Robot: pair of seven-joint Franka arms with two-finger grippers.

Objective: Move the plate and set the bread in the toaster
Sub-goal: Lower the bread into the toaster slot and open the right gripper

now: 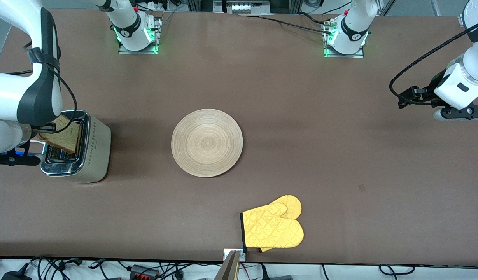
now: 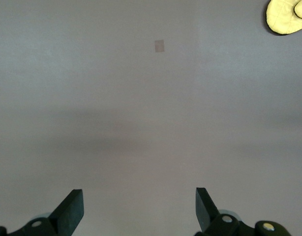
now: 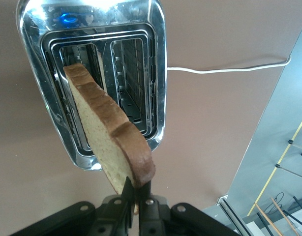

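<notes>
The light-wood plate (image 1: 207, 142) lies flat mid-table, bare. The toaster (image 1: 89, 149) stands at the right arm's end of the table, its chrome top and two slots showing in the right wrist view (image 3: 141, 44). My right gripper (image 3: 138, 189) is shut on the bread (image 3: 104, 132) by its crust edge. It holds the slice tilted over the toaster's slots, the lower corner at a slot mouth (image 1: 63, 138). My left gripper (image 2: 139, 209) is open and empty, up over bare table at the left arm's end (image 1: 456, 112).
A yellow quilted oven mitt (image 1: 273, 227) lies near the table's front edge, nearer the front camera than the plate; it also shows in the left wrist view (image 2: 287, 16). The toaster's white cord (image 3: 225, 70) runs off over the table.
</notes>
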